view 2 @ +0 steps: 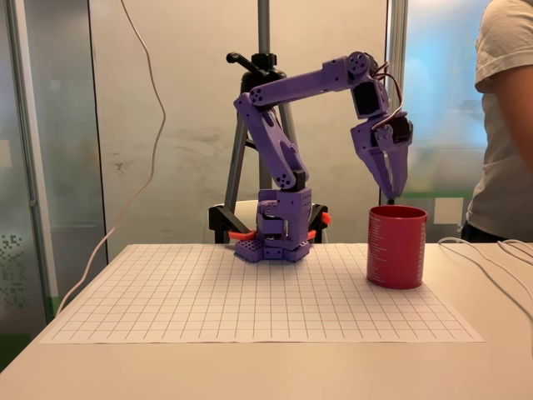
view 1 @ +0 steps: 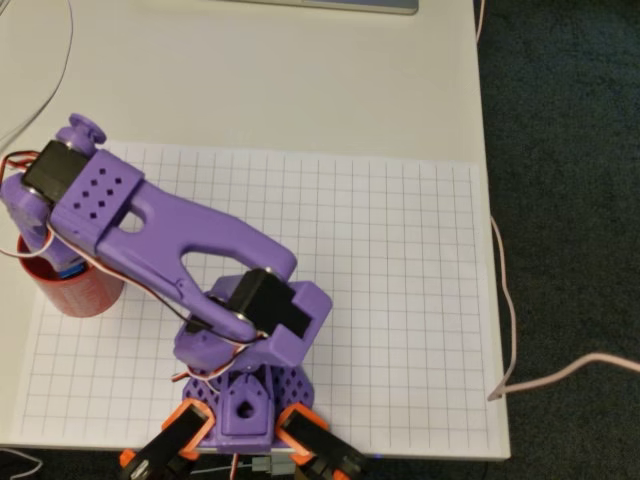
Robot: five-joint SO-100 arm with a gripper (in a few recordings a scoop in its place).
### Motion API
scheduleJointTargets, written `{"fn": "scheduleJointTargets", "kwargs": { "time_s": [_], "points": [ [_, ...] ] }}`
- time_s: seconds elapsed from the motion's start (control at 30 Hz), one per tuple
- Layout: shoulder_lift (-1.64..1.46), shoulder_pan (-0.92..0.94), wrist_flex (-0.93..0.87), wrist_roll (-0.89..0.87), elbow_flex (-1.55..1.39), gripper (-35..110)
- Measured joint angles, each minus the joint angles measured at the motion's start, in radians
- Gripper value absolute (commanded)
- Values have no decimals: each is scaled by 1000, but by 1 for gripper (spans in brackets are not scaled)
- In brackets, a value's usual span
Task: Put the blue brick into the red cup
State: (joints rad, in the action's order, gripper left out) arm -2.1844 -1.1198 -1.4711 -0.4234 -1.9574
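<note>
The red cup [view 2: 397, 247] stands on the grid sheet, right of the arm's base in the fixed view and at the sheet's left edge in the overhead view [view 1: 82, 292]. My purple gripper [view 2: 391, 198] hangs point-down just above the cup's rim. Its fingers taper together to one tip and the blue brick shows at that tip. From overhead, the wrist [view 1: 92, 195] covers most of the cup's mouth. A small sliver of blue, the blue brick [view 1: 68, 268], shows at that mouth under the wrist.
The white grid sheet [view 1: 380, 300] spreads right of the arm's base [view 1: 245, 405]. A person [view 2: 506, 125] stands at the table's right end in the fixed view. Thin cables [view 2: 491, 258] trail over the table near the cup. A tripod stands behind the base.
</note>
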Motion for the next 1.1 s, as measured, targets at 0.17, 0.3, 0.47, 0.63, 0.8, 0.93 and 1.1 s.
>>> {"fn": "scheduleJointTargets", "kwargs": {
  "time_s": [0.17,0.3,0.47,0.63,0.8,0.93,1.1],
  "points": [
    [-80,158,156,60,-115,0],
    [-179,436,334,115,-224,0],
    [-360,836,469,210,-273,0],
    [-675,992,428,316,-311,0],
    [-1022,1002,301,365,-380,0],
    [-1109,997,244,385,-472,0],
    [-1109,971,272,374,-690,0]
  ]
}}
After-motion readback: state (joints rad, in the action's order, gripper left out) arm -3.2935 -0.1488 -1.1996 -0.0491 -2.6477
